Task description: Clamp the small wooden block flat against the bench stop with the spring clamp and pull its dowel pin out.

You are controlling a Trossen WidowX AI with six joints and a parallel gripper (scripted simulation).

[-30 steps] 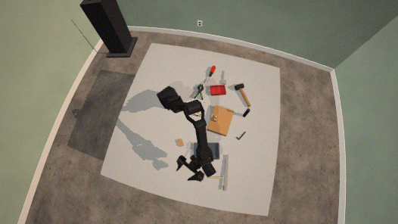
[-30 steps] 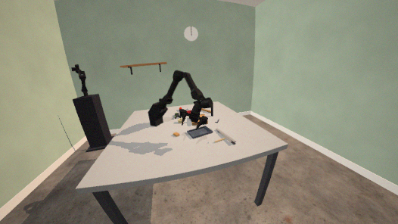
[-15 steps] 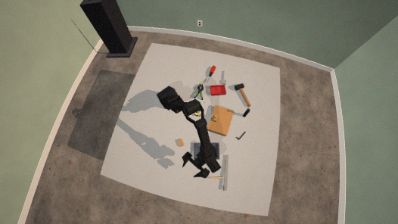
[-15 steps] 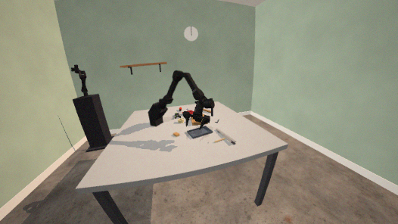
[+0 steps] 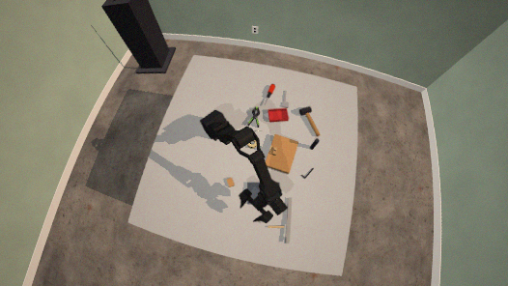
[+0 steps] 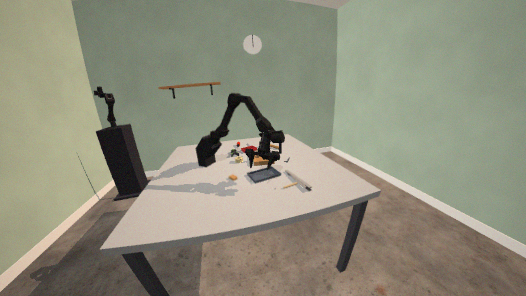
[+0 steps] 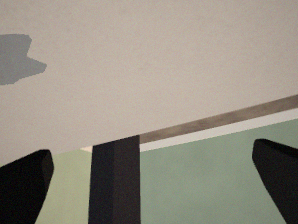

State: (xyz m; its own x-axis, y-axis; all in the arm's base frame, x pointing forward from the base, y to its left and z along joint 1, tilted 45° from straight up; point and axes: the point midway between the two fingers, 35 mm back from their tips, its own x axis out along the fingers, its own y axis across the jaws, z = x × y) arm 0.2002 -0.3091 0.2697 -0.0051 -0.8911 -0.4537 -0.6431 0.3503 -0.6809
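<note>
The wooden board (image 5: 282,153) lies near the middle of the white table (image 5: 169,193), and everything else reads best from it. A small pale block (image 5: 273,152) sits on the board toward its arm-side edge; whether a pin stands in it is too small to tell. Past the board's far end lie a red tray (image 5: 278,115), a red-handled screwdriver (image 5: 268,92), a hammer (image 5: 310,120) and the green-handled spring clamp (image 5: 254,115), all apart from the board. A small black hex key (image 5: 307,172) lies just off its right corner.

On the near side of the board the black arm (image 5: 256,159) reaches over a dark flat slab (image 6: 264,174), and the gripper (image 5: 255,207) hangs above the table beyond it, its fingers (image 5: 245,197) spread wide with nothing between them. Just beyond the gripper lie a long grey ruler (image 5: 288,219) and a thin wooden stick (image 5: 275,226). A small orange cube (image 5: 230,182) rests well to the left of the board. The wrist camera looks across the table top to a black pedestal (image 7: 115,184) by the green wall.
</note>
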